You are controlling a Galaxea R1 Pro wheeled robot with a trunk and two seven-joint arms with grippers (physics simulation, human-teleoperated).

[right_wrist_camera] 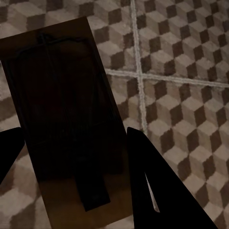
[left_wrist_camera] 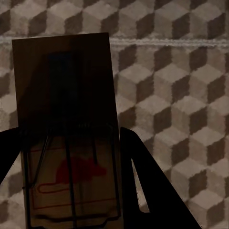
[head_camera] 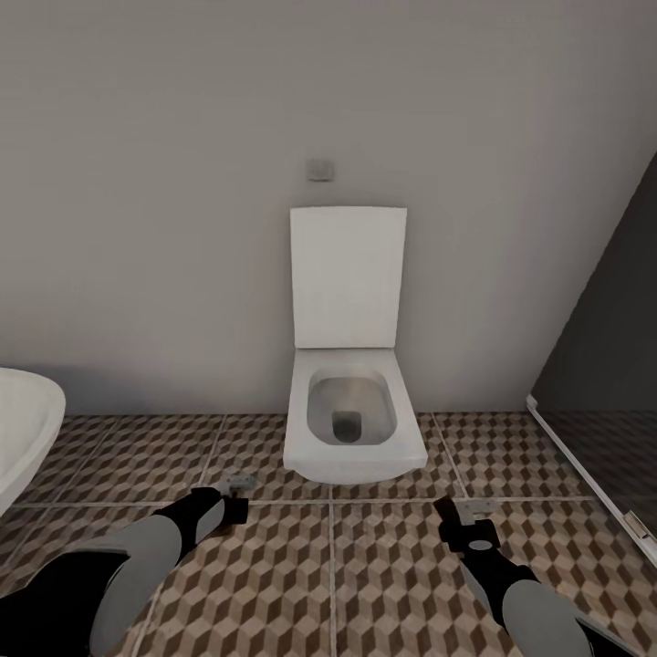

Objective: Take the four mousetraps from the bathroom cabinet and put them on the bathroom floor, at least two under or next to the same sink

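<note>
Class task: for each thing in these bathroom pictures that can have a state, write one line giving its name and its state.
White wall-hung toilet: lid raised against the wall, bowl open.
Left gripper: shut on a flat tan mousetrap, held above the cube-patterned tile floor.
Right gripper: shut on a second tan mousetrap, also held above the floor.
White basin: only its edge shows; contents cannot be told.

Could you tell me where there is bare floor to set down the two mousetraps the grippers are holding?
Bare bathroom floor lies between the left gripper and right gripper, before the toilet. More tile runs toward the white basin. It tightens by the dark panel.
</note>
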